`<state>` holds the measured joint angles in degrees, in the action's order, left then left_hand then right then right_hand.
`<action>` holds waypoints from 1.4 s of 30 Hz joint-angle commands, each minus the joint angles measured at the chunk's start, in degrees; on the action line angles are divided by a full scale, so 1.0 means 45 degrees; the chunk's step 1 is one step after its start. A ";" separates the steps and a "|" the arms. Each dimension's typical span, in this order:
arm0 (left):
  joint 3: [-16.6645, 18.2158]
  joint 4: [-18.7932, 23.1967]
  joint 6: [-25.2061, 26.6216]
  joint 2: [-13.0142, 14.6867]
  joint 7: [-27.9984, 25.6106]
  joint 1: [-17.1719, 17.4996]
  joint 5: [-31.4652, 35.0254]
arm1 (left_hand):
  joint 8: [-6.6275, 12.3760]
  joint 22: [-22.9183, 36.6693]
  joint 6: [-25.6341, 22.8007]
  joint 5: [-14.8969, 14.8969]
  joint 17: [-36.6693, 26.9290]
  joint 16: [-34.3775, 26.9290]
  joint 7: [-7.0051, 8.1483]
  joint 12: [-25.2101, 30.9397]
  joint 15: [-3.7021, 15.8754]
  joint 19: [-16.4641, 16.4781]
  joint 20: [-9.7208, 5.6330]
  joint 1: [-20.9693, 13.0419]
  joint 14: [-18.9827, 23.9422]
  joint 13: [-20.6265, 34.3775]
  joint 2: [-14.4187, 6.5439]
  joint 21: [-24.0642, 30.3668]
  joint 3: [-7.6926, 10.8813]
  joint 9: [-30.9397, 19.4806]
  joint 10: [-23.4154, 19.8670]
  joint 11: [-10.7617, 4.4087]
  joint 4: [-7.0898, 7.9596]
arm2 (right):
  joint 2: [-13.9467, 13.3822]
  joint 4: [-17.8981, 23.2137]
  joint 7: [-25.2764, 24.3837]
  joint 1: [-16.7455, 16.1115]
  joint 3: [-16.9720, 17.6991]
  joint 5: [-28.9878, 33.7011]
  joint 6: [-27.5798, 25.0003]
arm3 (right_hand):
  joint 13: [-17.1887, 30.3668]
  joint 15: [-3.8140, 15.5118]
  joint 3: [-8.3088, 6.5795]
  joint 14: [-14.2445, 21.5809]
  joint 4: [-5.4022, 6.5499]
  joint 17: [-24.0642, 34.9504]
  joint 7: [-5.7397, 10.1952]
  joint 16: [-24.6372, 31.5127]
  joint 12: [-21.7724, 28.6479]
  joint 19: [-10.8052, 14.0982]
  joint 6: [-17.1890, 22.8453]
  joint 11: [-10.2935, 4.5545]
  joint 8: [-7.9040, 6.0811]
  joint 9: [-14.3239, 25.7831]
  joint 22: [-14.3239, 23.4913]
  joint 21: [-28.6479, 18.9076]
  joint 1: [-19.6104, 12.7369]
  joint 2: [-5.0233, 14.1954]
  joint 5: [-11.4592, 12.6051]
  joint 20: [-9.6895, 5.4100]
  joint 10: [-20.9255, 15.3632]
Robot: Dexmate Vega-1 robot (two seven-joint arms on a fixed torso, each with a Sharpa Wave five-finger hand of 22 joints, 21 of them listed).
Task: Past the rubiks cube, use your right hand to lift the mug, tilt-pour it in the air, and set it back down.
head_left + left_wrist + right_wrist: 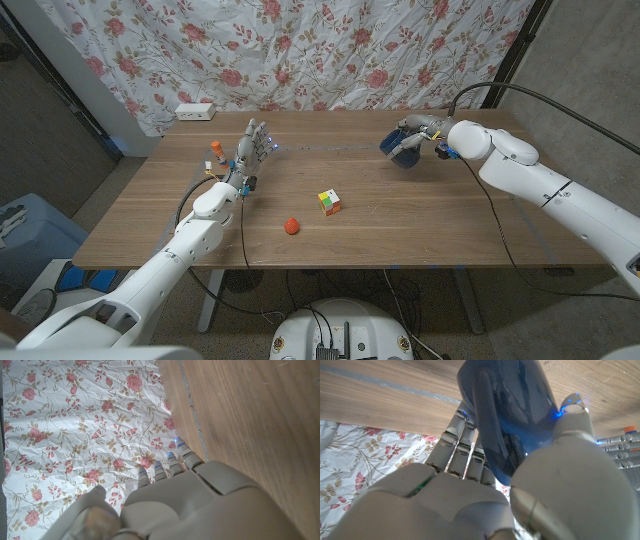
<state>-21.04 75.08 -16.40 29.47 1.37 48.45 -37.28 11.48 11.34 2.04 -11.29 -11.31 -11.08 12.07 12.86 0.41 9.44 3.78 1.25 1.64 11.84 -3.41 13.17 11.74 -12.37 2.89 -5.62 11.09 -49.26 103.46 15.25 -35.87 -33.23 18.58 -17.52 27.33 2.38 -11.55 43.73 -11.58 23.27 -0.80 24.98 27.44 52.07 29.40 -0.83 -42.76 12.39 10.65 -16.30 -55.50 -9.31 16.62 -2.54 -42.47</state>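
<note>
Our right hand (415, 137) is wrapped around the blue mug (403, 148); in the right wrist view the fingers (462, 445) run down one side of the mug (507, 415) and the thumb presses the other, a full clasp that should keep it from slipping during a pour. In the head view the mug sits at the far right of the wooden table (450, 220), beyond the rubiks cube (329, 201) and well apart from it. It looks tipped and slightly off the surface, so we judge the lift or tilt is under way, though we cannot tell for sure whether it has cleared the wood. A small red ball (291, 225) lies near the cube. Our left hand (250, 150) stands upright on the far left side, fingers spread and holding nothing, out of the way.
</note>
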 commanded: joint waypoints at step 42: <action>0.0001 0.0005 0.0003 -0.0001 -0.0001 0.0003 -0.0001 | 0.0033 0.0041 0.0022 -0.0055 -0.0066 -0.0063 0.0079 0.0049 0.0044 0.0111 -0.0008 0.0039 0.0097 0.0060 -0.1510 0.0080 0.0075 -0.0034 0.0047 -0.0075 0.0016 | 0.1878 -0.4863 -0.6573 -0.2449 0.1253 -0.4233 0.7013 | 0.0153 0.2186 -0.0745 0.0492 0.0710 0.0145 0.2102 -0.0043 -0.0140 -0.0051 0.2299 -0.1643 -0.0776 0.0033 0.0049 -0.0028 -0.1302 0.2773 -0.0194 -0.0296 -0.2010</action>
<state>-21.04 75.12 -16.40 29.46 1.36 48.47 -37.29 11.48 11.34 2.04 -11.29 -11.31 -11.08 12.08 12.86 0.41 9.44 3.78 1.25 1.64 11.84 -3.41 13.17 11.74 -12.37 2.89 -5.62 11.09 -43.46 87.51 -11.32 -46.59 -27.46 1.05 7.18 27.75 3.08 -11.32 44.45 -11.34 23.80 -1.19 24.96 26.77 51.66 29.79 -0.21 -42.76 12.37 10.75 -16.37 -55.50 -9.31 15.79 -3.60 -43.11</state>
